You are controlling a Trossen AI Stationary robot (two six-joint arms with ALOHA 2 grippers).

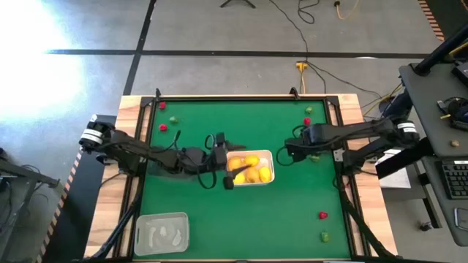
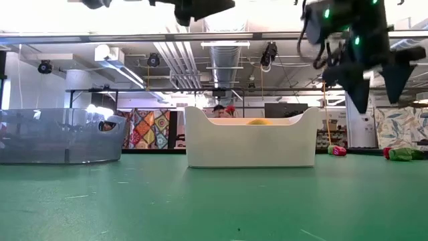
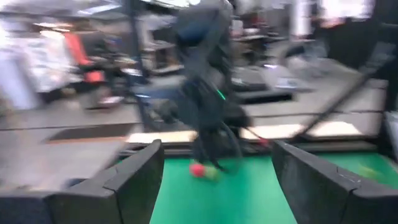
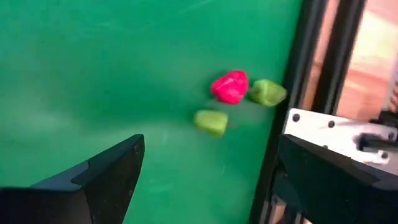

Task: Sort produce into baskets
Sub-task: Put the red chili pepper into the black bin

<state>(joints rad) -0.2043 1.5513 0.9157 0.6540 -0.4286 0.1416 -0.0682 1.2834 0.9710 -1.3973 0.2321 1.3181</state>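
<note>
clear basket (image 1: 161, 233) near edge | white basket (image 1: 251, 168) yellow produce | both hands open

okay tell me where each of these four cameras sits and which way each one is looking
High view: overhead, straight down on white basket; both arms show.
Low view: at tabletop level, looking across at the white basket; right gripper hangs above.
Left wrist view: past the left gripper toward the other arm.
Right wrist view: down at red piece, green pieces.
High and low views share the basket.
</note>
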